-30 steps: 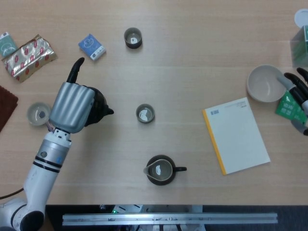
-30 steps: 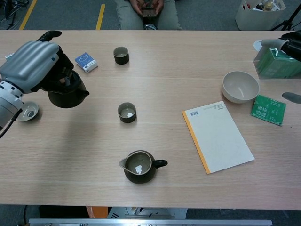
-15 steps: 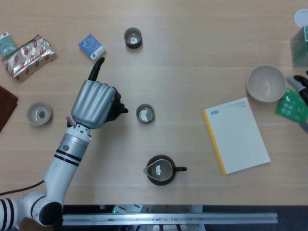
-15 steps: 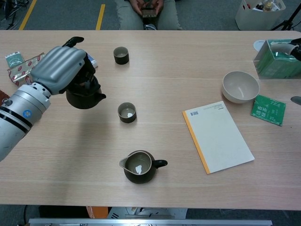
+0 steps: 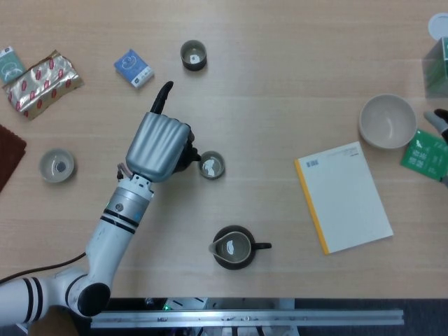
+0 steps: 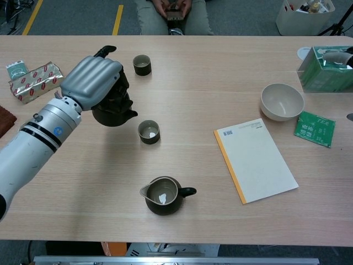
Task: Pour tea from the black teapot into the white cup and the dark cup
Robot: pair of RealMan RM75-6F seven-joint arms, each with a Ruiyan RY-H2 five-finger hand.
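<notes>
Teapot (image 6: 114, 112) mostly hidden behind left hand (image 6: 95, 80); lid, handle not visible. Right hand (image 5: 441, 119) cut off at frame edge, grip unreadable. Green box (image 6: 325, 72) and brown cloth (image 5: 8, 155) cropped.

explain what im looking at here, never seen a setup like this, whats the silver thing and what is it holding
The silver thing is a robot's left hand on a jointed arm. One picture looks straight down from the robot's head, the other from its chest across the table. That hand grips a black teapot, spout towards a small cup with a white inside. On the table are also another dark cup, a dark pitcher, a white bowl, a notebook, a blue packet, a snack wrapper and green packets. The right hand barely shows at the right edge.
</notes>
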